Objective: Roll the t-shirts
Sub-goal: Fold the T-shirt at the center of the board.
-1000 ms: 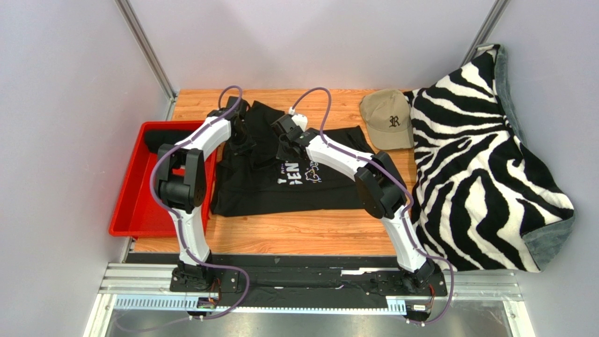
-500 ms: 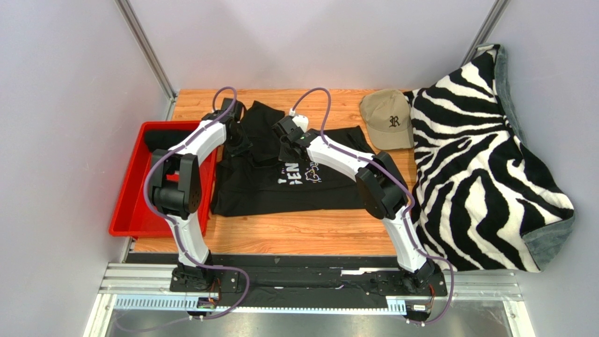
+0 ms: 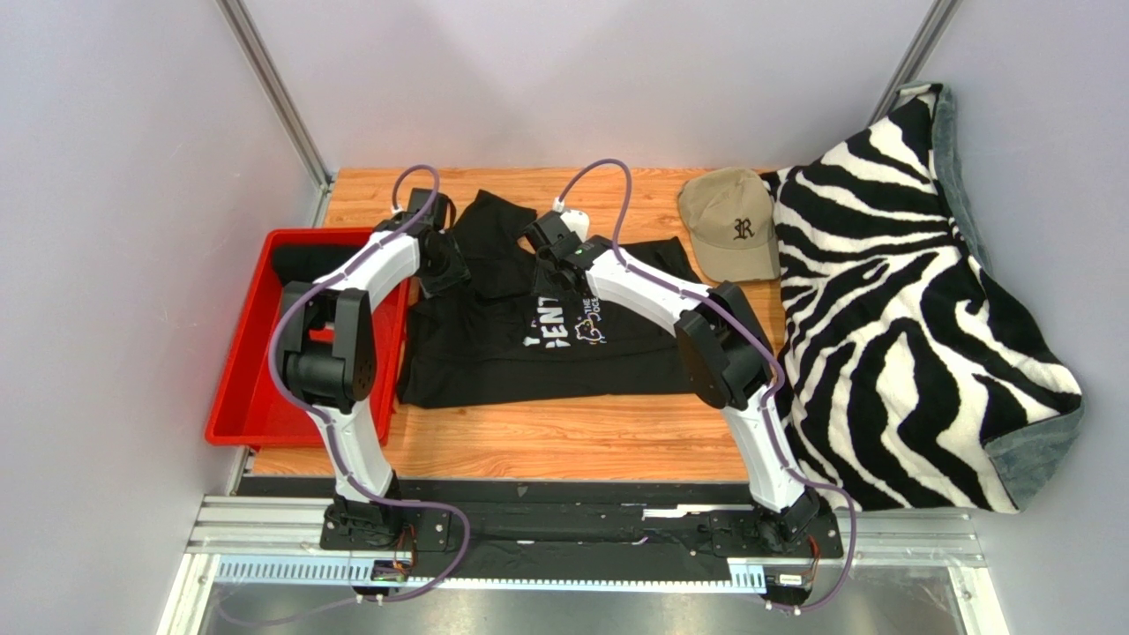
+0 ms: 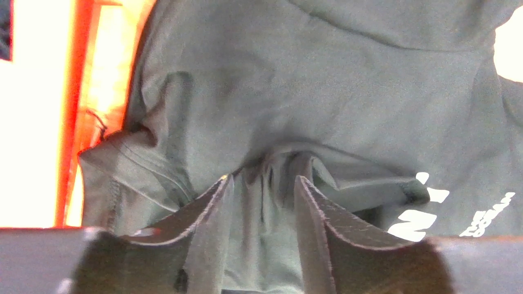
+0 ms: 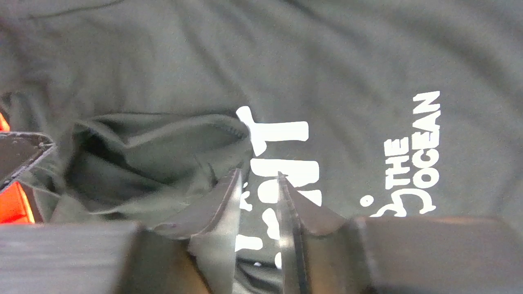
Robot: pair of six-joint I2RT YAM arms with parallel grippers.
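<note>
A black t-shirt (image 3: 517,357) with white lettering lies spread on the wooden table, its far part bunched into folds. My left gripper (image 3: 448,271) hangs over the shirt's far left. In the left wrist view the left gripper (image 4: 263,179) is open, and a loose ridge of the t-shirt (image 4: 307,79) runs through the gap. My right gripper (image 3: 546,271) is over the chest print. In the right wrist view the right gripper (image 5: 258,173) stands slightly open above the t-shirt (image 5: 344,61), with white letters showing between the fingers. A folded hem lies just to its left.
A red tray (image 3: 245,397) sits at the table's left edge with a black roll of cloth (image 3: 316,261) at its far end. A tan cap (image 3: 732,225) lies at the back right. The zebra-striped blanket (image 3: 914,304) covers the right side.
Both grippers were shut on the shirt's far part and have opened, letting the cloth go. Both wrists shifted slightly apart, and more of the lettering shows.
</note>
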